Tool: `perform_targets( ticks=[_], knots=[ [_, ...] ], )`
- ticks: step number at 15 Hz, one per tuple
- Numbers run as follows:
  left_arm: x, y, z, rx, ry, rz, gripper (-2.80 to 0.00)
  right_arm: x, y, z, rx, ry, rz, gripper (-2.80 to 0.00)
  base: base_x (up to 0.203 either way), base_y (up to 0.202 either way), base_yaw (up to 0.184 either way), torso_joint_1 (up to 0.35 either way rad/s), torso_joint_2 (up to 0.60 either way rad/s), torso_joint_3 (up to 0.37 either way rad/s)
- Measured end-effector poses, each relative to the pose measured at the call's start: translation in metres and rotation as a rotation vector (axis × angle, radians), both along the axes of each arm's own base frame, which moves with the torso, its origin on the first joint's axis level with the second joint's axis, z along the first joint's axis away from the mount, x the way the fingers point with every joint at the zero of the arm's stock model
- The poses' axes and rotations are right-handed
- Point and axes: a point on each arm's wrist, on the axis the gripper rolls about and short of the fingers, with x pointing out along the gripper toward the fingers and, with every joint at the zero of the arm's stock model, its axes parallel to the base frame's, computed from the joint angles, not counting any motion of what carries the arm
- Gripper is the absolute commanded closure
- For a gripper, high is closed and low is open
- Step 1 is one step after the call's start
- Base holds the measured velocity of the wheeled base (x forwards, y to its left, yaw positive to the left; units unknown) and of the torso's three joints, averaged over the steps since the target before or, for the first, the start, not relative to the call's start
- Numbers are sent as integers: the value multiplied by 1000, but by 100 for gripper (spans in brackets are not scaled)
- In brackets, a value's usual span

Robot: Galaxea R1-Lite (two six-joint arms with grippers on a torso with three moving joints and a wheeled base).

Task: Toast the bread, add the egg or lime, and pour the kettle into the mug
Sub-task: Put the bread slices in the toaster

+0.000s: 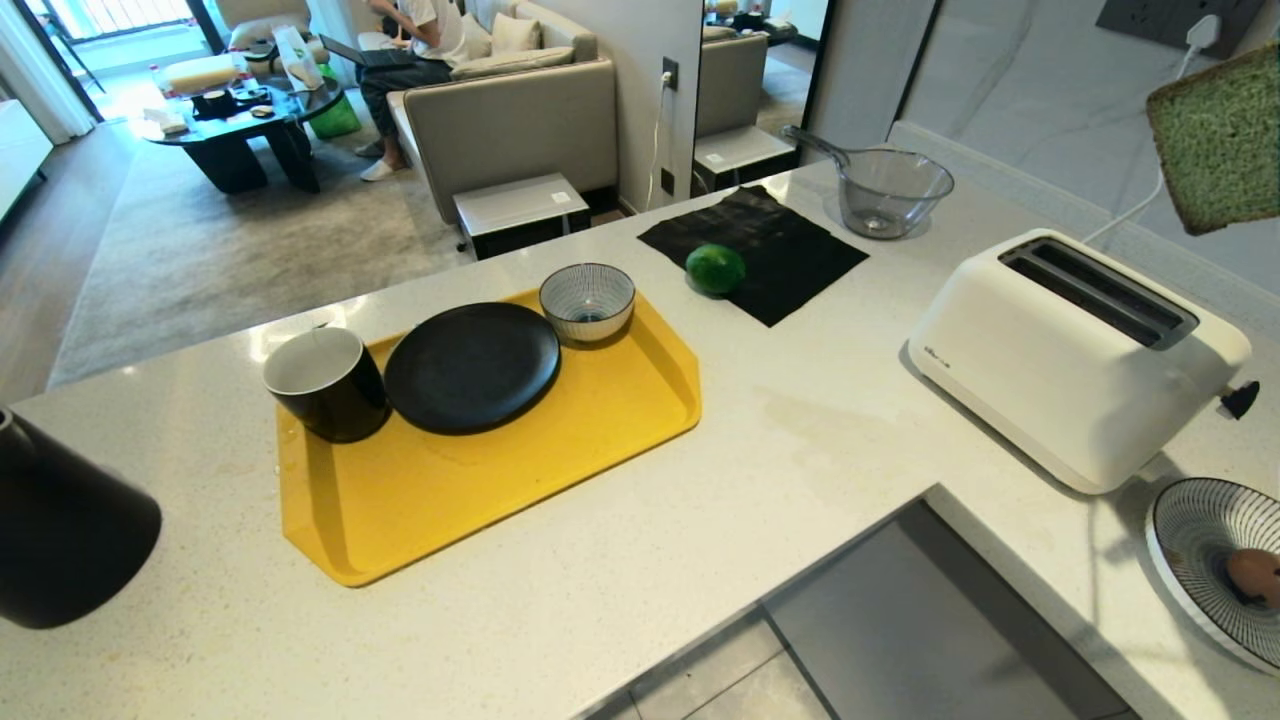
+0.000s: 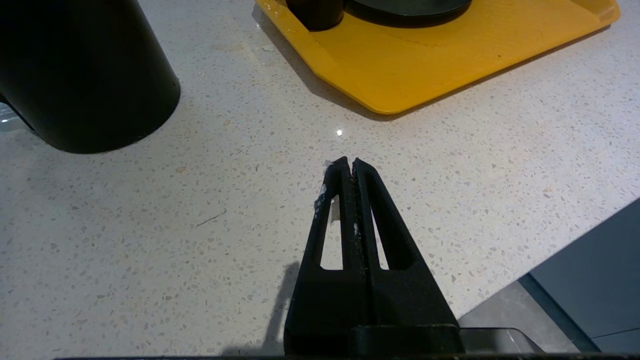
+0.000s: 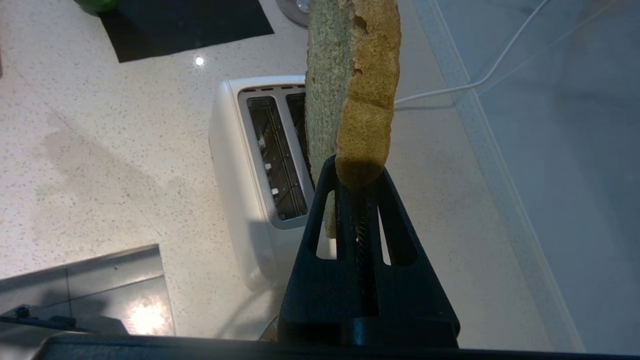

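Observation:
My right gripper (image 3: 356,175) is shut on the bottom corner of the bread (image 3: 355,90), a green slice with a brown crust, held upright above the white toaster (image 3: 260,165) near its far slot. In the head view the bread (image 1: 1220,140) hangs at the upper right over the toaster (image 1: 1080,350). The lime (image 1: 715,268) lies on a black cloth (image 1: 790,250). The black mug (image 1: 325,382) stands on the yellow tray (image 1: 450,500). The egg (image 1: 1255,575) rests in a striped dish at the right edge. My left gripper (image 2: 348,162) hangs shut and empty over the counter beside the black kettle (image 2: 85,70).
On the tray also sit a black plate (image 1: 472,365) and a striped bowl (image 1: 587,300). A glass bowl (image 1: 890,190) stands behind the cloth. The toaster's white cable runs to the wall. The counter edge drops to the floor at the front. A person sits on a sofa far behind.

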Motion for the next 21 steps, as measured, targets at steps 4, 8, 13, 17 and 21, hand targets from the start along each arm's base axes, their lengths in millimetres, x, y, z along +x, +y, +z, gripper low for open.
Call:
perform_targets(
  ticks=[4, 8, 13, 17, 21],
  knots=[
    [0, 0, 0, -1, 0, 0, 0, -13, 0, 3, 8, -26, 26, 0, 0, 0, 0, 0, 0, 0],
    [0, 0, 0, 0, 0, 0, 0, -28, 2, 8, 5, -62, 17, 0, 0, 0, 0, 0, 0, 0],
    [0, 0, 0, -1, 0, 0, 0, -43, 5, 13, 6, -103, 20, 0, 0, 0, 0, 61, -105, -49],
    [0, 0, 0, 0, 0, 0, 0, -49, 6, 16, 1, -121, 20, 0, -2, -4, 98, 185, -348, -154],
    [0, 0, 0, 0, 0, 0, 0, -48, 6, 15, 1, -117, 19, 0, -1, -9, 175, 180, -327, -154]
  ],
)
